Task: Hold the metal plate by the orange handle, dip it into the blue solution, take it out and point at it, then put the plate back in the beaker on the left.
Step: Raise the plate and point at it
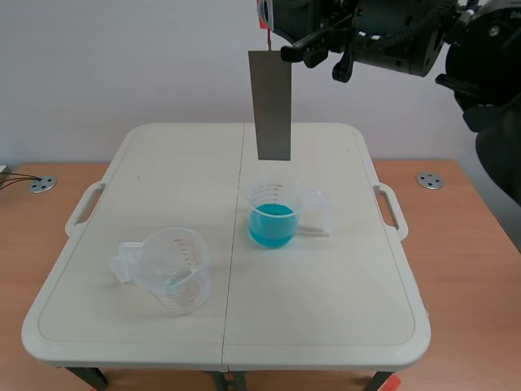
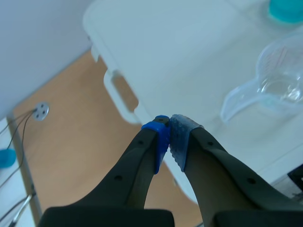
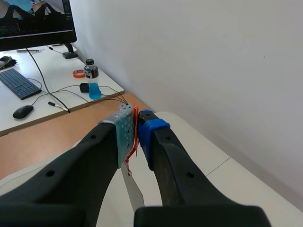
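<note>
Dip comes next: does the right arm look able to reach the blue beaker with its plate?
Probably yes: the plate hangs from the right claw just above the blue beaker, nothing between them.

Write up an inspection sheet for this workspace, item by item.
Surface: white folding plastic table, standing on brown wood.
Job's things: grey metal plate hangs upright above the clear beaker of blue solution; empty-looking clear plastic beaker stands to its left.
Clutter: bottle of blue liquid and orange tape roll on the side desk.
Grippers: right gripper shut on the plate's thin orange handle; left gripper shut, fingers holding nothing.
Cables: black cables across the side desk.
Surroundings: white wall; black monitor, keyboard and mouse on that desk.
</note>
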